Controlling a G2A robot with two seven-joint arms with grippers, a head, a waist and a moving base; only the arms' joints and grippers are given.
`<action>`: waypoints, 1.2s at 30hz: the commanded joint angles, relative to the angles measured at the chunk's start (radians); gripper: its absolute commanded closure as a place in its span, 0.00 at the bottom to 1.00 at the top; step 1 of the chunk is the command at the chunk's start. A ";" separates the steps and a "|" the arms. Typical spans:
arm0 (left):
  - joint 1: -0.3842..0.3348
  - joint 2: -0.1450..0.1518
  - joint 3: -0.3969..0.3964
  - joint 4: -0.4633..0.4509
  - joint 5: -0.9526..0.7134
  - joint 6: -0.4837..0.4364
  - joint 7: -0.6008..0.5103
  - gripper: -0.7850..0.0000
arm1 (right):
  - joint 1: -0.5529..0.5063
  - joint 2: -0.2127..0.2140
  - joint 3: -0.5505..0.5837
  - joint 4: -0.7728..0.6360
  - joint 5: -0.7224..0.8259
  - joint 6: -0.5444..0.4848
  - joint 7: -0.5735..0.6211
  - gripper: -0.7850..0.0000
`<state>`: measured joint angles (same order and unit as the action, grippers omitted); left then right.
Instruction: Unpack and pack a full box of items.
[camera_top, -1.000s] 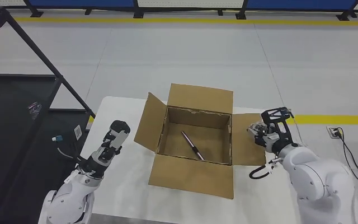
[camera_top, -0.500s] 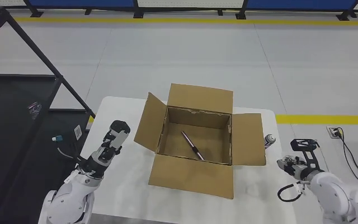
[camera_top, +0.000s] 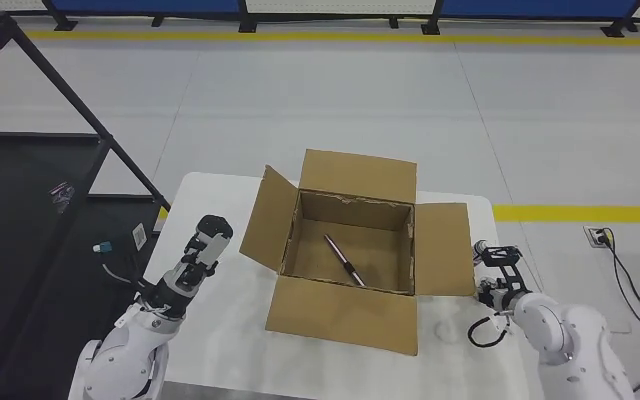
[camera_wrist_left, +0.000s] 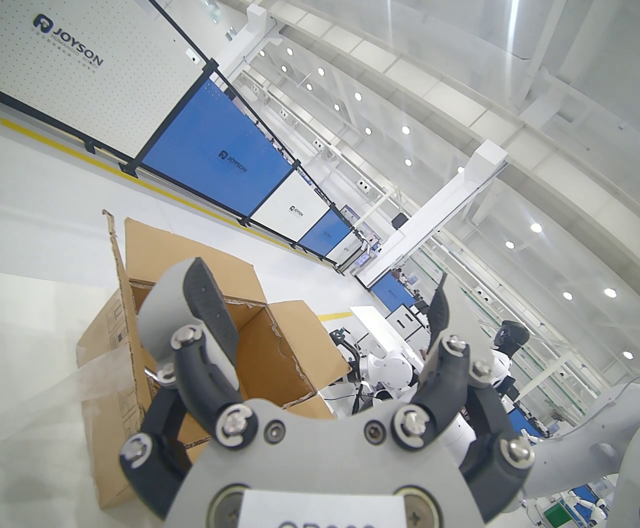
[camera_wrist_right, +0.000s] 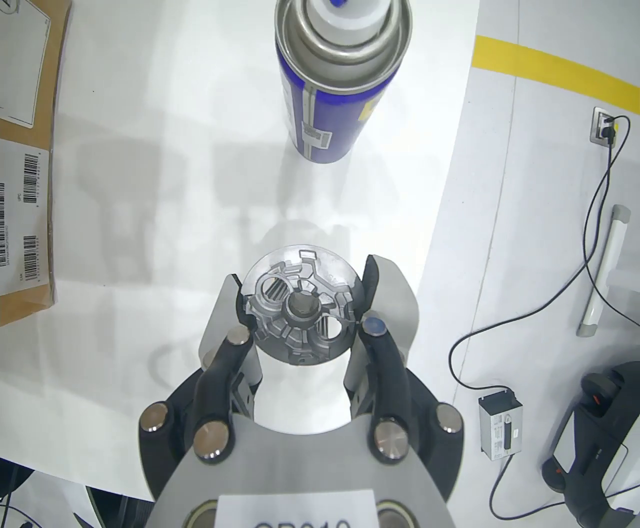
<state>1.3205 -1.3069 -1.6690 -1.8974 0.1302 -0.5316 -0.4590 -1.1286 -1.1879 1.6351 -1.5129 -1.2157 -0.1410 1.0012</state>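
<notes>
Two grippers flanked an open cardboard box (camera_top: 345, 310) at the table's (camera_top: 230, 330) centre. At 3 o'clock from the box, the right gripper (camera_wrist_right: 302, 295) was clamped on a round cast-metal hub (camera_wrist_right: 300, 310), held flat with its bore facing up; contact with the table was unclear. An upright spray can (camera_wrist_right: 340, 90) stood near, about 12 o'clock from it. The left gripper (camera_wrist_left: 320, 287), spread and empty, sat at 9 o'clock. A thin rod (camera_top: 343, 259) lay in the box. Setting the hub down likely meant lowering it straight, clear of the can.
</notes>
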 joint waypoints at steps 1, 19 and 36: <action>0.000 0.000 0.000 0.000 0.000 0.000 0.000 0.00 | 0.005 0.001 -0.009 0.006 -0.002 0.002 0.002 0.95; 0.000 0.000 0.000 0.000 0.000 0.000 0.000 0.00 | -0.001 0.011 -0.014 -0.005 0.041 0.010 0.010 0.06; 0.000 0.000 0.000 0.000 0.000 0.000 0.000 0.00 | -0.045 0.019 0.140 -0.402 0.117 0.258 -0.152 0.00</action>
<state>1.3205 -1.3069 -1.6690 -1.8974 0.1302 -0.5316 -0.4590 -1.1739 -1.1668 1.7861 -1.8656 -1.1187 0.1180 0.8658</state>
